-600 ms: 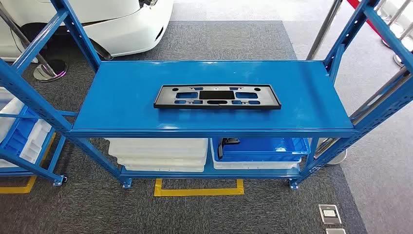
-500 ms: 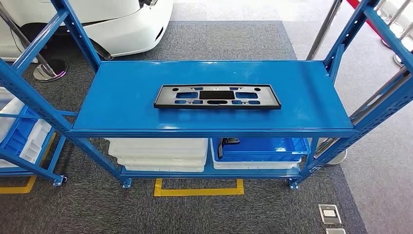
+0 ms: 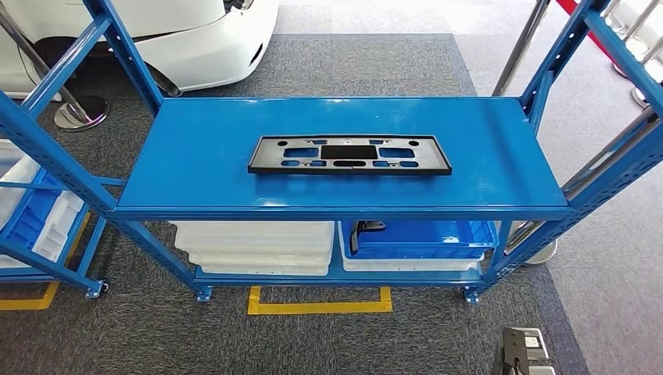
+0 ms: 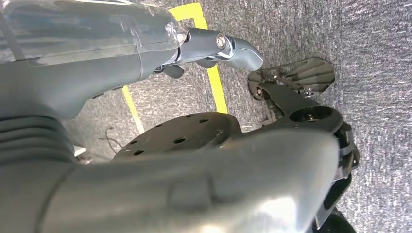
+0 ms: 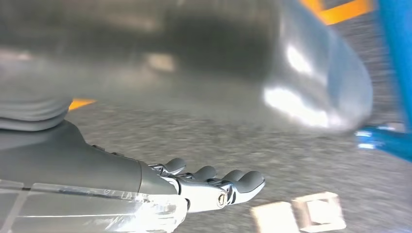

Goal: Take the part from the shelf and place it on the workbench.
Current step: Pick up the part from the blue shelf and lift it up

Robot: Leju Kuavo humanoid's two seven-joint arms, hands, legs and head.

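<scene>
One black part (image 3: 349,155), a flat rectangular frame with cut-outs, lies alone near the middle of the blue shelf (image 3: 195,172), on its upper deck, its long axis running left to right across the head view, parallel to the front edge. Below it sit two stacks of bins: white bins (image 3: 254,246) on the left, one blue bin (image 3: 426,237) over a white one on the right. The left hand (image 4: 214,46) hangs over grey carpet, its fingers open, extended and empty; the right hand (image 5: 209,187) does likewise, holding nothing, well apart from the part.
</scene>
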